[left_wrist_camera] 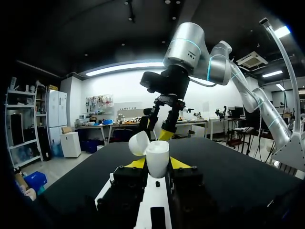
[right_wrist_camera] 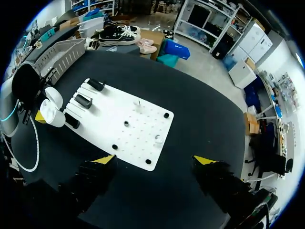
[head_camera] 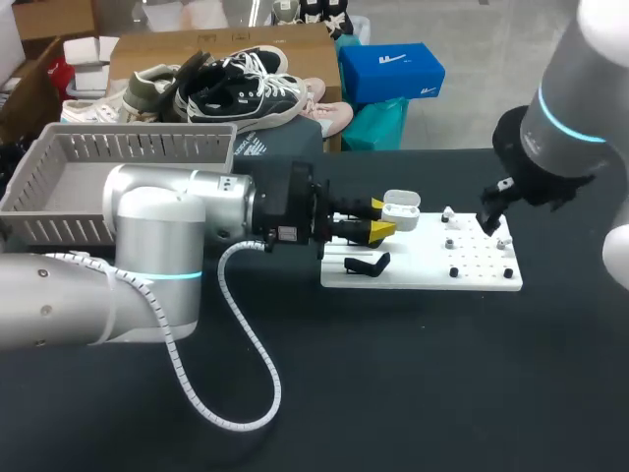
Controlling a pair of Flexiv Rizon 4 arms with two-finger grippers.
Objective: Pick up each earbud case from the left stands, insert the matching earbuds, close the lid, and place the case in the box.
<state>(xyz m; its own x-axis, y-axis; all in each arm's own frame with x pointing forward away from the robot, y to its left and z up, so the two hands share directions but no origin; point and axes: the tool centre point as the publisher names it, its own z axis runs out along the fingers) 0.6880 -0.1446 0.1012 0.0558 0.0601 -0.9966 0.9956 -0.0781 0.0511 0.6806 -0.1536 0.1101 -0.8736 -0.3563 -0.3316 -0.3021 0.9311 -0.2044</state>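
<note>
- The left gripper (left_wrist_camera: 157, 164) pinches the white earbud case (left_wrist_camera: 157, 157) from both sides, at the left end of the white board (head_camera: 413, 275). I think it holds the case steady so the buds can go in.
- The case's lid (left_wrist_camera: 139, 143) is flipped open, so the inside is ready to be filled.
- The right gripper (right_wrist_camera: 155, 160) hangs over the right part of the board, fingers spread wide and empty. I think it is there to pick up a bud.
- Small white bits (right_wrist_camera: 158, 139) stand among black pegs (right_wrist_camera: 166, 115) on the right part of the board. They may be the earbuds, but they are too small to be sure.
- Black stands (right_wrist_camera: 83, 100) sit on the left end of the board, just beside the case. They look made to keep cases upright.
- A grey basket (head_camera: 147, 147) sits well to the left of the board. I think it is the box for the closed case.
- The board lies flat on a black table (head_camera: 393, 393). A white curly cable (head_camera: 234, 424) from the left arm lies on the table, left of the board.
</note>
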